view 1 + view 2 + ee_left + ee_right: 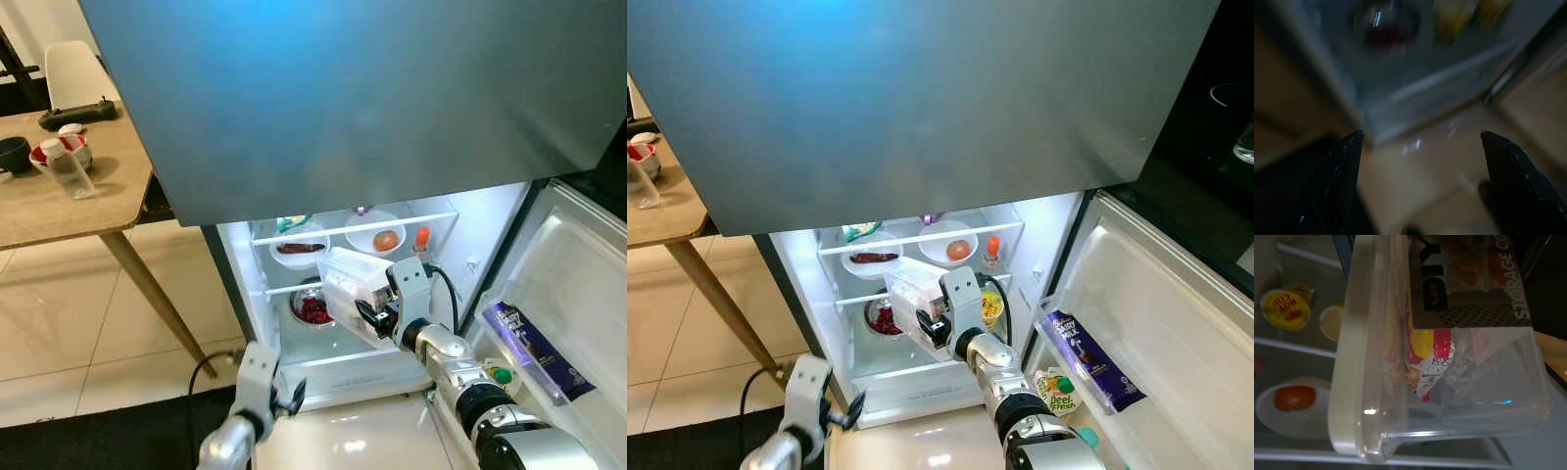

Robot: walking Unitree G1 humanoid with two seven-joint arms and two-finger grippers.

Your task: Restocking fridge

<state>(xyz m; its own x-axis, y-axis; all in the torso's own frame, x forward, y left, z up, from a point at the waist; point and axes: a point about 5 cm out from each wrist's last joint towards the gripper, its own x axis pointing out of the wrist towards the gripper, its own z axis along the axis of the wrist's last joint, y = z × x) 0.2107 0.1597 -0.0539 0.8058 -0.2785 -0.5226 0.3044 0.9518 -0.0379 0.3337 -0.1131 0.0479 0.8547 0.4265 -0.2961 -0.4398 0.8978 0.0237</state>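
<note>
Left hand (290,397): held low before the fridge's bottom edge, fingers (1334,171) spread apart, nothing between them.
Right hand (377,315): clamped on the clear storage container (355,292), which is carried tilted, just in front of the lower shelf (294,289) opening.
Container contents: a red and yellow packet (1422,357) is seen inside, under a pale lid (1349,347).
Risk, slip: the container is gripped near one end and tilted, so it is judged likely to rotate or drop from the hand if pushed against anything.
Risk, collision: beyond the hand a steel bowl of red food (313,307) already sits on the lower shelf; it could be shoved if the container is driven straight in.
Risk, upper shelf: above the hand, the plates (299,247), the bowl with an orange fruit (377,235) and a small bottle (421,238) could be jarred if the container is lifted into the shelf edge.
Door: to the hand's right, the open fridge door (578,294) carries a purple chocolate bar (534,351).
Room: to the far left, a wooden tabletop (69,211) with cups, a pale tiled floor (59,333), a dark mat (108,441).
</note>
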